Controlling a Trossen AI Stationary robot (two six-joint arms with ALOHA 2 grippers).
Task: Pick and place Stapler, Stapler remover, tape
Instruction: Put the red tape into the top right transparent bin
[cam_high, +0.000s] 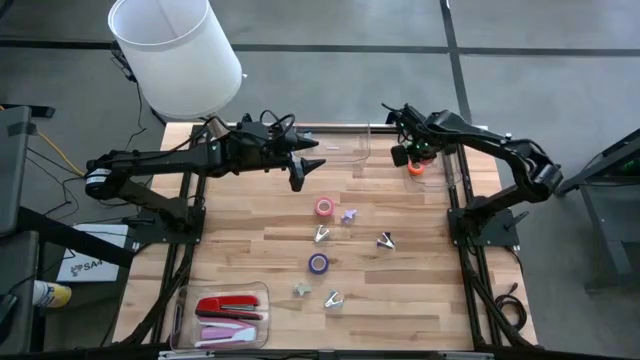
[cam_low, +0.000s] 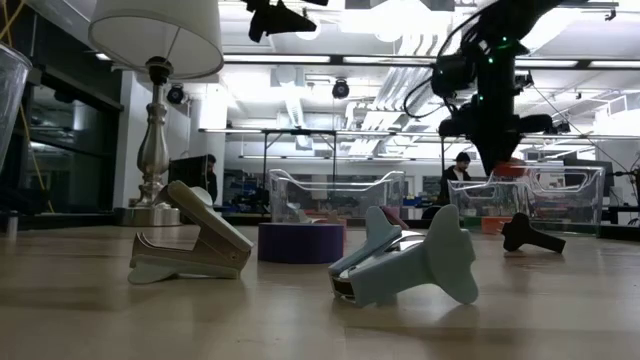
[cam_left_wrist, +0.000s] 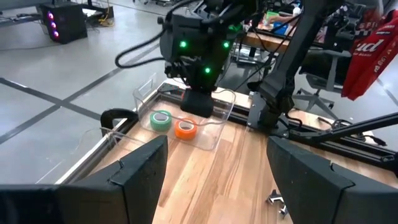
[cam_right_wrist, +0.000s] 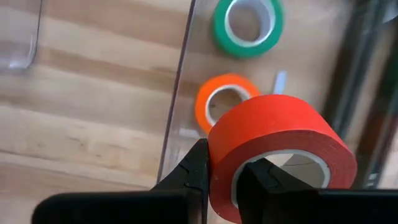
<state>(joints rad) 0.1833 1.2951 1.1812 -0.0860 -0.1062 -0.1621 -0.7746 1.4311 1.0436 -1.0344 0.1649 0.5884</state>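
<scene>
Overhead looks straight down; low camera skims level across the table (cam_high: 400, 300); 2 wrist cameras ride close.

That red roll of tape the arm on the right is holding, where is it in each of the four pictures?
High view: red tape roll in the right gripper, over the clear bin.
Low view: only a red edge shows, under the arm.
Left wrist view: hidden.
Right wrist view: centre, clamped.
Shared landmark: the bin's orange roll.

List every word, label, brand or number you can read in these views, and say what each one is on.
"SA": start of a word on a white sheet on the floor left of the table; the rest is too blurred to read.
"ud": white letters on a red garment hanging in the room; partial and blurred.
No readable text on the tape rolls, staplers or bins.
</scene>
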